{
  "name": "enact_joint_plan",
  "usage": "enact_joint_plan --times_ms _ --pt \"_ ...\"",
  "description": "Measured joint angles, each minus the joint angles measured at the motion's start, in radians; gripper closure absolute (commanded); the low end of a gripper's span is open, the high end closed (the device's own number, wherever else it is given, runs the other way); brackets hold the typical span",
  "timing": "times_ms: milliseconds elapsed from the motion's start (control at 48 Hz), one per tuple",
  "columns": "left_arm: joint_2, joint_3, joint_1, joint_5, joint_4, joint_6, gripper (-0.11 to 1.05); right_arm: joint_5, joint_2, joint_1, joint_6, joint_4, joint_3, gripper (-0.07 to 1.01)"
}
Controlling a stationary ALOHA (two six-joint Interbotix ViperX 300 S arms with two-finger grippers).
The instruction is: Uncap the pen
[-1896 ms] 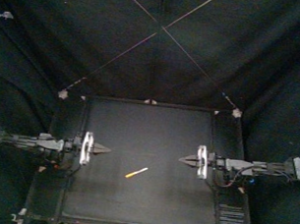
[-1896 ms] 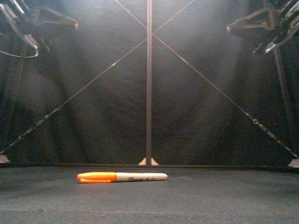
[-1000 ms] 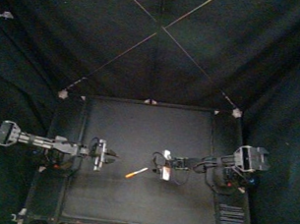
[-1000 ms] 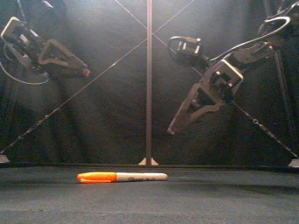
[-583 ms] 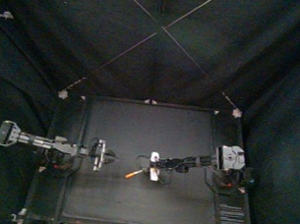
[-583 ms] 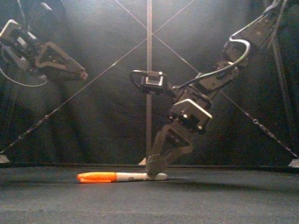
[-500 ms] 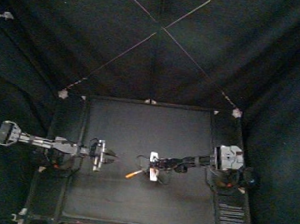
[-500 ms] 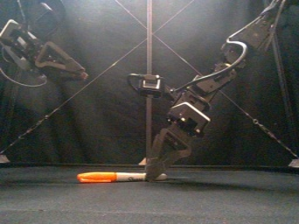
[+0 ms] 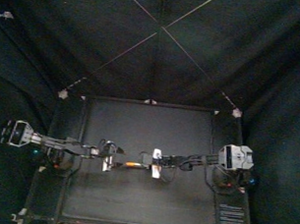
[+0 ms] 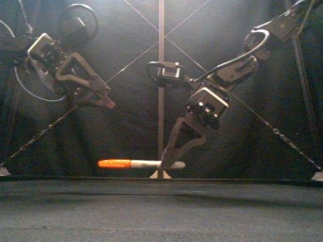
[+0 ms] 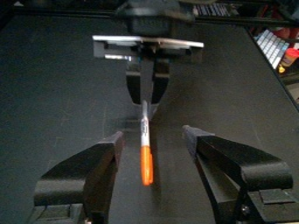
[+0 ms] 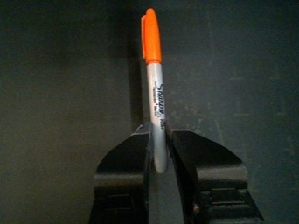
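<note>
Pen [image 10: 149, 164] — held level, clear of the table, grey barrel end clenched in right gripper [image 10: 164, 171]. Orange cap [image 10: 113, 164] points toward left gripper [image 10: 104, 100] — jaws spread, empty, hovering just above the cap end.

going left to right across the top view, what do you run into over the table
left hand, open → orange cap → right hand, shut on the pen at its uncapped end
</note>
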Motion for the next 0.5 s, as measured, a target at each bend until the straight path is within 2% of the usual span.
enact_joint_plan --times_ms 125,354,500 --pt "0.060 -0.029 0.009 0.029 0.002 0.0015 0.03 0.000 -0.005 0.000 -0.002 -0.006 0.000 0.41" --pt "0.169 -0.097 0.017 0.123 0.018 0.0015 0.03 0.000 -0.006 -0.002 -0.002 -0.014 0.000 0.41" --pt "0.230 -0.130 0.034 0.130 0.018 0.0031 0.04 0.000 -0.006 -0.002 -0.002 -0.014 0.000 0.41"
